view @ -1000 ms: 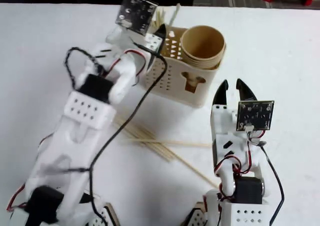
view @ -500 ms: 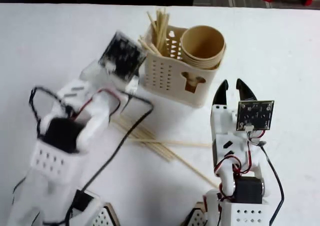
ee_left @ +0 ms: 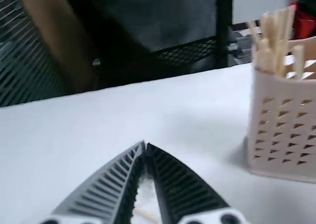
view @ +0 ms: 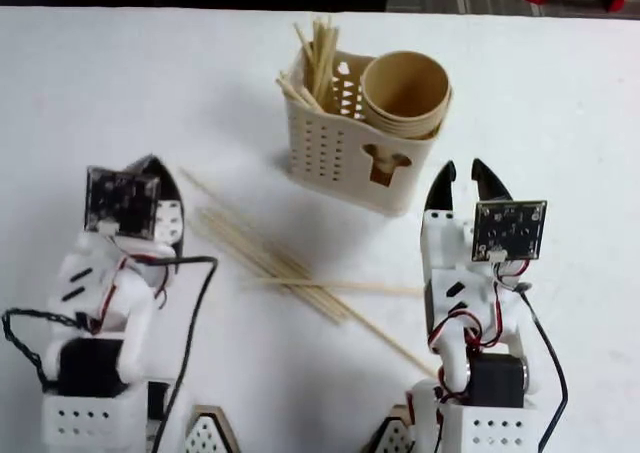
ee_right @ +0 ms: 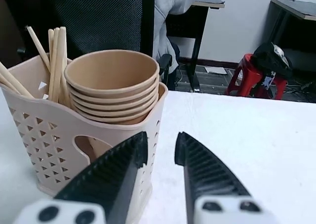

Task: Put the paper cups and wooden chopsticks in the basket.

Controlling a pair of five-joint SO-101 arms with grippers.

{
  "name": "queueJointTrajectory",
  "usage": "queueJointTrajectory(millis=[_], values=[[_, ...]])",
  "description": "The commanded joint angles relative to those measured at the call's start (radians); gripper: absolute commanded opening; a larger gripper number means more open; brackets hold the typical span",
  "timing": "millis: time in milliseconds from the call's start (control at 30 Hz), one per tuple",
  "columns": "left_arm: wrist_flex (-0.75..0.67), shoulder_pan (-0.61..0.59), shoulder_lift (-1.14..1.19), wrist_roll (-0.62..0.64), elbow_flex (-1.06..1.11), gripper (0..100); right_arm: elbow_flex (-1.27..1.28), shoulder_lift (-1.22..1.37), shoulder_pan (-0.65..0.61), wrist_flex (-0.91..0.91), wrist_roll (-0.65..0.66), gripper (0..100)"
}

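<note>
Left hand [ee_left: 145, 145] closed, right hand [ee_right: 161, 138] parted — high view shows loose chopsticks [view: 268, 260] on table [view: 100, 93].

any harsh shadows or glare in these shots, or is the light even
High view: even light on the table, no glare, only a faint shadow along the base of the basket. Left wrist view: soft shadow on the table at the basket's base. Right wrist view: paper cups evenly lit, no hot spots.
</note>
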Motion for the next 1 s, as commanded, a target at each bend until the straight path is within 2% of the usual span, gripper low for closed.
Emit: queueJointTrajectory(millis=[0,367,667,867,967], values=[[-0.061,-0.074,-0.124,0.021,0.137,3,0.002,-0.008,0.005,-0.028,0.011,10.8],[-0.215,-0.105,-0.42,0.015,0.523,3,0.006,-0.01,0.005,-0.044,0.011,10.8],[-0.215,-0.105,-0.438,0.015,0.583,3,-0.014,-0.01,0.007,-0.03,0.011,10.8],[-0.218,-0.105,-0.438,0.012,0.618,3,-0.126,-0.01,0.002,0.11,0.02,10.8],[-0.218,-0.12,-0.438,0.012,0.618,3,-0.173,-0.01,-0.048,0.182,0.089,10.8]])
